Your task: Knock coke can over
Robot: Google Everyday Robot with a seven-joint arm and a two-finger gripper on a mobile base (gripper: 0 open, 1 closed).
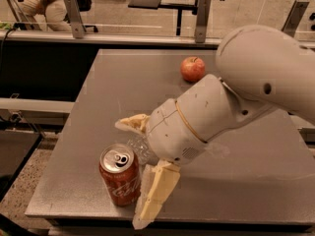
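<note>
The red coke can (119, 175) stands upright near the front left corner of the grey table (246, 181), silver top showing. My gripper (130, 176) is open, just right of the can. One cream finger (132, 124) reaches behind the can and the other finger (155, 193) hangs down right beside the can's right side, at the front edge. I cannot tell whether that finger touches the can. My large white arm (221, 107) comes in from the right.
A clear plastic water bottle (140, 149) lies between the fingers, mostly hidden by the wrist. A red apple (192, 69) sits at the back of the table. Railings and a seated person (42, 1) are beyond the far edge.
</note>
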